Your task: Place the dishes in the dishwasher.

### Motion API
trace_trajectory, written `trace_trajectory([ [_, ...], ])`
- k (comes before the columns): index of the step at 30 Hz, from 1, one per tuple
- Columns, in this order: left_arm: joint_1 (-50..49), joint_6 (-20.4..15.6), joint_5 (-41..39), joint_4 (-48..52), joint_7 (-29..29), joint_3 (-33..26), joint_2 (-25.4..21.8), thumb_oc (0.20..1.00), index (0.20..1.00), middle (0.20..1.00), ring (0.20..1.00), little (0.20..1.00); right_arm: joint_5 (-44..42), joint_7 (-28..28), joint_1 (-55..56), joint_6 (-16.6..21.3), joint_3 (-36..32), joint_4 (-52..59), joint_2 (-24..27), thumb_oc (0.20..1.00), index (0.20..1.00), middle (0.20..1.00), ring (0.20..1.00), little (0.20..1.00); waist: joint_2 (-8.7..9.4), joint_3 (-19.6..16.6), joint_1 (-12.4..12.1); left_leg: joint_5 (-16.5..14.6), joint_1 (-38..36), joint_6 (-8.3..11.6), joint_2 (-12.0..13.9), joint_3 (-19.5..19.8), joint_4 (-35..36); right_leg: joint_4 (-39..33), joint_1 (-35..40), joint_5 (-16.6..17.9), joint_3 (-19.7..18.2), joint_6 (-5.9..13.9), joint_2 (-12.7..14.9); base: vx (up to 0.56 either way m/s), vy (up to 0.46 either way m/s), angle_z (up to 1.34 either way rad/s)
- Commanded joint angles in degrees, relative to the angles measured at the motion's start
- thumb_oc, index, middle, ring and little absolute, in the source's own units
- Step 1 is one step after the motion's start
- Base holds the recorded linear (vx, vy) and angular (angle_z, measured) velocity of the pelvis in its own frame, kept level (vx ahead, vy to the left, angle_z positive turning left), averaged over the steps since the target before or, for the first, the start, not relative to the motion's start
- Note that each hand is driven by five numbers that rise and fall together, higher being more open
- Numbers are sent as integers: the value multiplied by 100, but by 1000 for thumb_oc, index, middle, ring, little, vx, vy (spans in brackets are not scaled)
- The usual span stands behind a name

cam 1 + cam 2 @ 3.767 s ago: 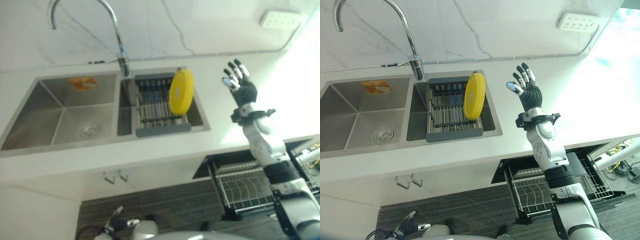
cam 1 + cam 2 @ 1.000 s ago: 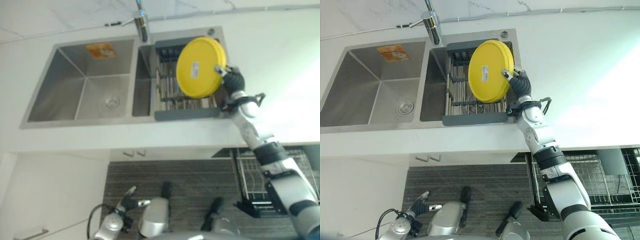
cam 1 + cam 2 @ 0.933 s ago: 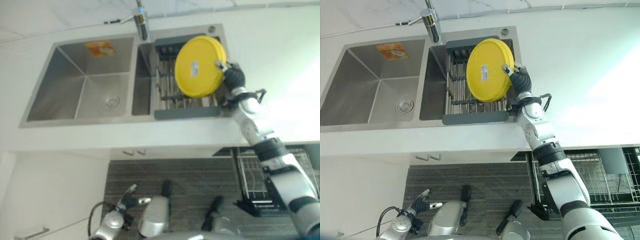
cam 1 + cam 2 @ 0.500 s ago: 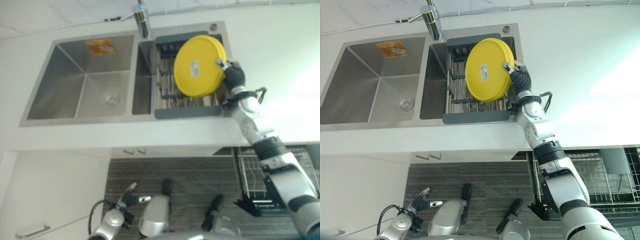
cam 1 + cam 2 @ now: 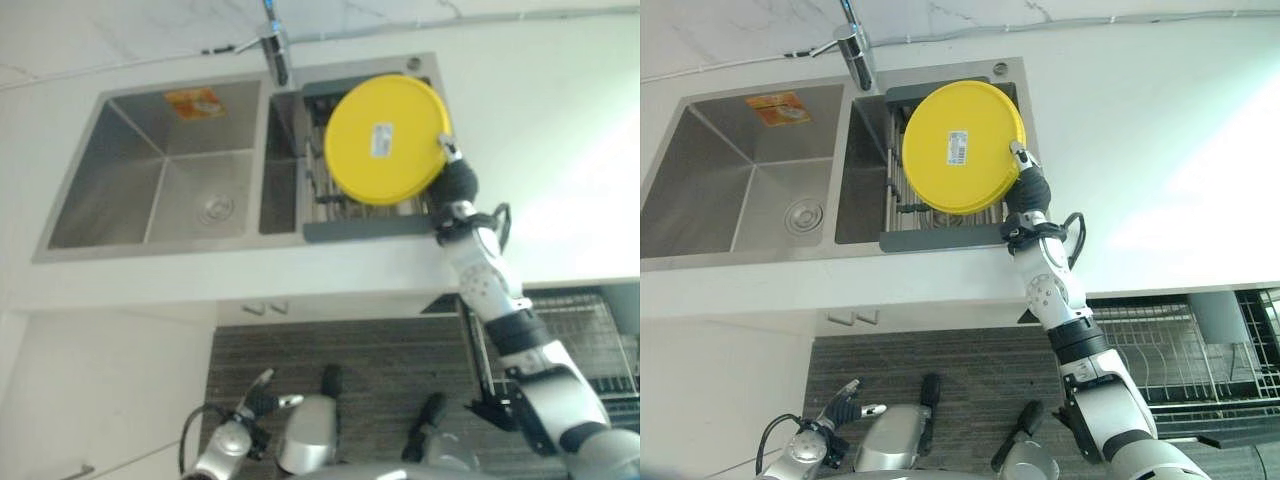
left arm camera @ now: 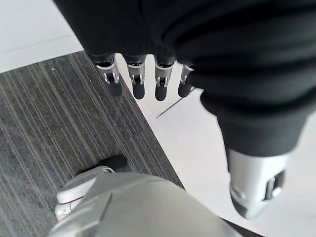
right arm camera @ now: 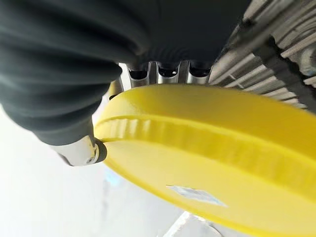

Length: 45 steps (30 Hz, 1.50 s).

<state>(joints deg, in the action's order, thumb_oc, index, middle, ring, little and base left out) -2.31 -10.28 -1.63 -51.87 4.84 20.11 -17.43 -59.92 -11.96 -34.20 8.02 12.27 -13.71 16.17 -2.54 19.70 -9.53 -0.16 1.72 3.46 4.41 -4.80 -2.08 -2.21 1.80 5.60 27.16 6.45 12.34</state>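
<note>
While the right hand pinched the rim of the yellow plate, its fingers lay behind the rim and the thumb pressed on the labelled face. The plate was held clear above the dish rack in the sink's right basin, its face turned up toward the head camera, the gripped edge on the side nearest the worktop's right stretch. From the fingers the plate spread away toward the faucet. The dishwasher rack stood pulled out below the worktop's front edge, to the right, on the holding arm's side; judged, the carry ran that way and downward. The left hand hung low over the striped floor, fingers relaxed and empty. The right wrist view showed the thumb's seat on the rim; the eye views gave the route.
</note>
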Motion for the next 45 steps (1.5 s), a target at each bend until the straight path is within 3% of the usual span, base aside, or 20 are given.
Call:
trace_trajectory([
  [1,-172,-78,-323,-293,99,175,-109,1000,1000,1000,1000,1000,-254,18,-42,579,-327,493,-103,200,200,200,200,200,74,-508,41,172,170,175,510,-529,242,661,125,-717,-191,561,721,-24,-72,-17],
  [10,-285,221,-220,-819,175,-216,-5,1000,1000,1000,1000,1000,-470,152,563,804,-363,816,-197,200,200,200,200,200,216,-926,348,-103,-194,96,542,-779,10,590,251,-815,-382,466,514,-33,-112,-23],
  [19,-357,201,-81,-1144,142,-373,184,1000,1000,1000,1000,1000,-830,420,1800,907,-759,1730,31,200,200,200,200,200,335,-1164,1095,-334,-664,74,619,-1343,-74,434,226,-781,-917,383,220,-72,-118,-55],
  [30,-364,191,32,-1199,145,-289,224,1000,1000,1000,1000,1000,-1169,623,2728,697,-1584,1984,291,200,200,200,200,200,377,-1235,1628,-426,-880,96,604,-1625,-16,316,123,-668,-1255,381,65,-27,-73,-25],
  [35,-371,203,-67,-1091,124,-291,178,1000,1000,1000,1000,1000,-1140,673,2987,636,-1662,1759,243,200,200,200,200,200,337,-1160,1704,-493,-845,57,565,-1605,-59,388,53,-704,-1305,377,76,-15,-25,-15],
  [45,-378,327,-210,-810,127,-142,156,1000,1000,1000,1000,1000,-808,583,2964,785,-1386,1400,102,200,200,200,200,200,181,-983,1592,-429,-532,52,537,-1416,-38,551,-237,-731,-1233,404,194,-37,13,8],
])
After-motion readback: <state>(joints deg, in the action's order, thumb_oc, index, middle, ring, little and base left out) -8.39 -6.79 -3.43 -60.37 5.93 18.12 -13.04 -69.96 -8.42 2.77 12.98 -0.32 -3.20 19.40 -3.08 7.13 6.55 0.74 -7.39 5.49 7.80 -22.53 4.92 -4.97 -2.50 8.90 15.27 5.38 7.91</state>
